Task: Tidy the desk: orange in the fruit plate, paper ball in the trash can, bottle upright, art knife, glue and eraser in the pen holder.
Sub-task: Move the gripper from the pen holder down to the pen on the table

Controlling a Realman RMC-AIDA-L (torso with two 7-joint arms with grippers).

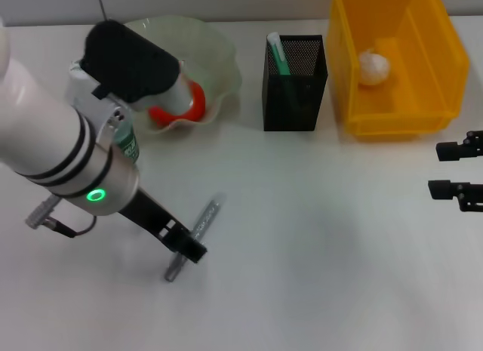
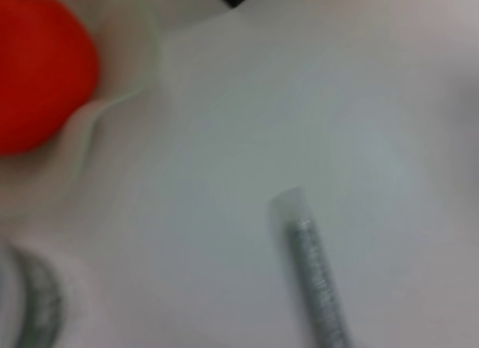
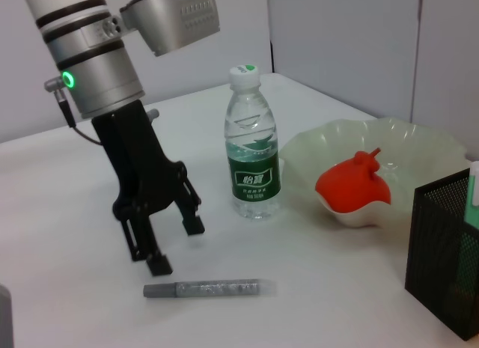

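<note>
The grey art knife (image 1: 195, 238) lies on the white desk; it also shows in the left wrist view (image 2: 314, 273) and the right wrist view (image 3: 209, 289). My left gripper (image 1: 185, 244) is open and hangs just above the knife, its fingers (image 3: 159, 264) clear of it. The bottle (image 3: 253, 150) stands upright beside the fruit plate (image 1: 219, 45), which holds the orange (image 1: 192, 102). The paper ball (image 1: 373, 66) lies in the yellow bin (image 1: 445, 49). A green and white item (image 1: 278, 53) stands in the black mesh pen holder (image 1: 294, 94). The eraser is not in view. My right gripper (image 1: 456, 170) is open at the right edge.
The pen holder stands between the plate and the yellow bin at the back. A cable and plug (image 1: 45, 215) hang from my left arm. The left arm hides most of the bottle in the head view.
</note>
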